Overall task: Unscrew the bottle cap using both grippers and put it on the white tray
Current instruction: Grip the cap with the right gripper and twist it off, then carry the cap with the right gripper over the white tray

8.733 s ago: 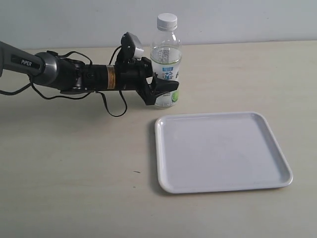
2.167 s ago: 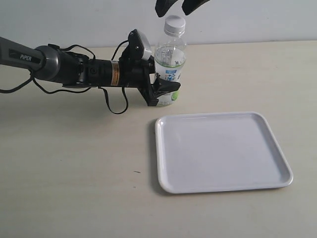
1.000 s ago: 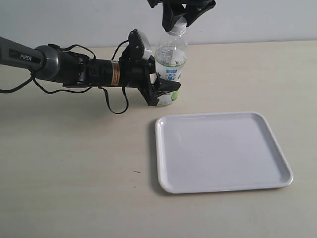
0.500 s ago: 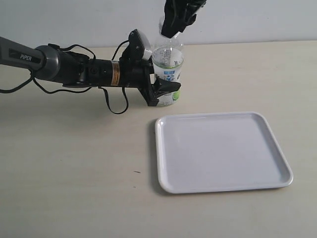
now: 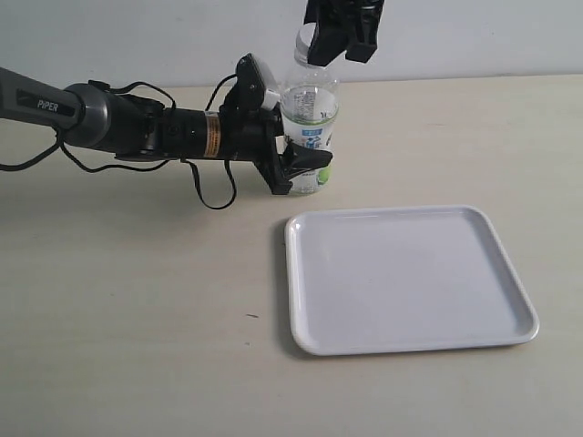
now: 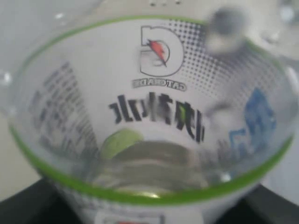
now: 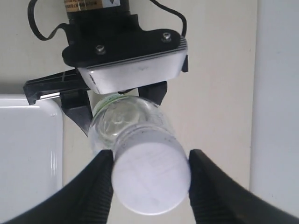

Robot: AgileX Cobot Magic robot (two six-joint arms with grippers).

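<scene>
A little while ago the right end effector [image 5: 339, 35] was open and hanging above the bottle [image 5: 308, 105]. Now it has come down over the top and has turned a bit. I think that means the twisting has begun.

The bottle cap [image 7: 150, 175] is still on the bottle. It sits right between the two black fingers [image 7: 99, 186], and they press on its sides, so this end effector is closed on the cap.

The left end effector [image 5: 305, 171] comes in from 9 o'clock and is closed tight around the lower part of the bottle, holding it up on the table [image 5: 137, 300].

The white tray [image 5: 405, 282] has nothing on it. It lies near the bottle, at about 5 o'clock from it.
</scene>
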